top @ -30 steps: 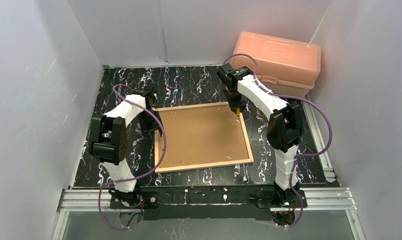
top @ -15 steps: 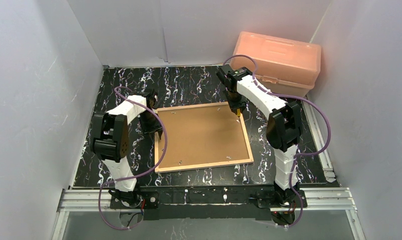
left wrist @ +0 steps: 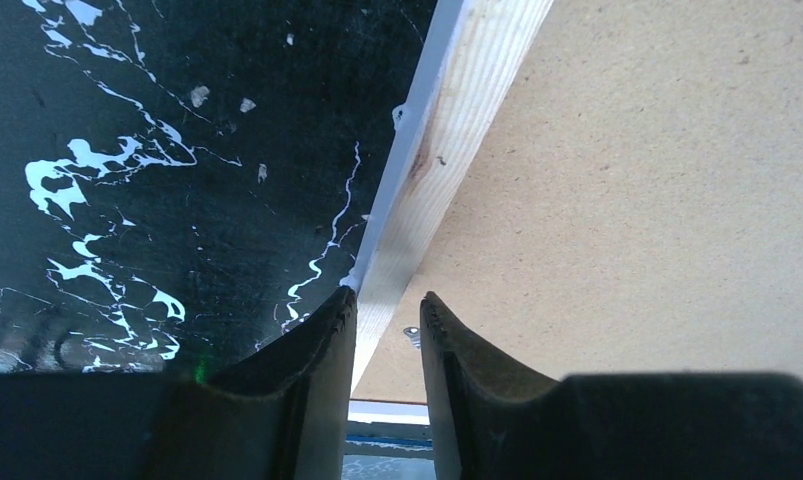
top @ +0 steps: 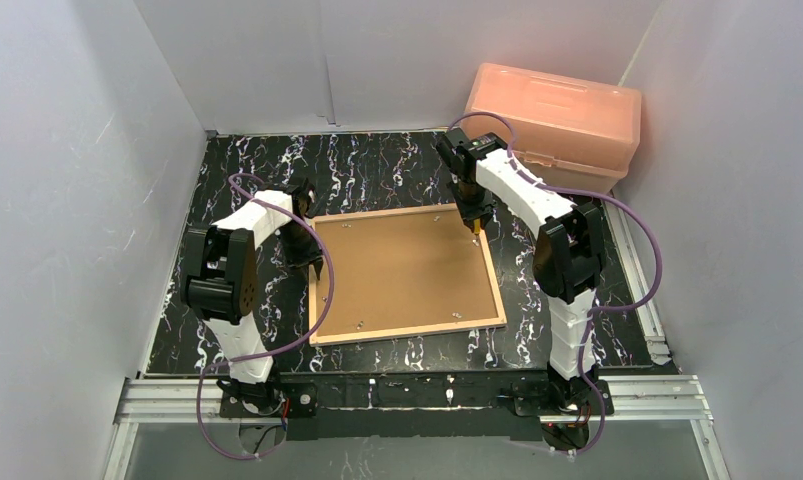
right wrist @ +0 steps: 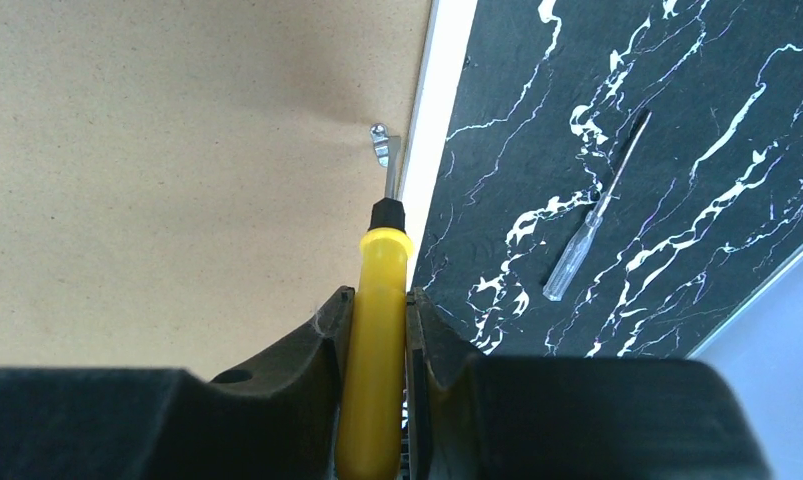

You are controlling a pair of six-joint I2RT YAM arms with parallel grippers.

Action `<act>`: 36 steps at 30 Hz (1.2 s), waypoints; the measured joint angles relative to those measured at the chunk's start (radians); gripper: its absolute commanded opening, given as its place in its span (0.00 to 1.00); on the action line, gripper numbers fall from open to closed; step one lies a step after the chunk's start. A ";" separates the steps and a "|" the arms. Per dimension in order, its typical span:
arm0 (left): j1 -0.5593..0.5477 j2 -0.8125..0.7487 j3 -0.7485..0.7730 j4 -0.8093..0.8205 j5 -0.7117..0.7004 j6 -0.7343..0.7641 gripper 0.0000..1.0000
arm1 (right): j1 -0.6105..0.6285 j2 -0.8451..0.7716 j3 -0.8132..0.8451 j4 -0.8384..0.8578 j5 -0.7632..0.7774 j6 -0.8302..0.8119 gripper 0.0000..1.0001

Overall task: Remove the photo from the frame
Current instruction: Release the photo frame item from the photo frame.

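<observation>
The pink box (top: 557, 115) at the far right is lidded, its contents hidden. The frame (left wrist: 457, 130) lies flat, back up, mid-table (top: 377, 165), its long sides running left to right, slightly skewed; the backing board (top: 407, 265) hides the photo. The left gripper (left wrist: 387, 295) straddles the left rail, its jaws narrowly apart; whether they are pinching it is unclear. The right gripper (right wrist: 378, 292) pinches a yellow screwdriver (right wrist: 382, 250), its tip at a metal tab (right wrist: 382, 143).

We see a black table (top: 377, 165) veined with white marbling. The frame (top: 407, 332) lies flat on it, face down, its brown backing board (top: 402, 265) up. A pink box (top: 557, 120) stands beyond the frame's far right corner. A small clear-handled screwdriver (right wrist: 592, 225) lies on the table near the frame's right edge.
</observation>
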 measured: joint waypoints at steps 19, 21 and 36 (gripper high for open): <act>0.002 0.016 -0.012 0.003 0.014 0.002 0.27 | -0.008 0.000 0.006 -0.023 -0.001 0.004 0.01; 0.002 0.016 -0.012 0.003 0.015 0.002 0.30 | -0.008 0.000 0.006 -0.023 0.002 0.006 0.01; 0.002 0.016 -0.012 0.003 0.018 0.002 0.35 | -0.007 0.001 0.006 -0.044 0.015 0.009 0.01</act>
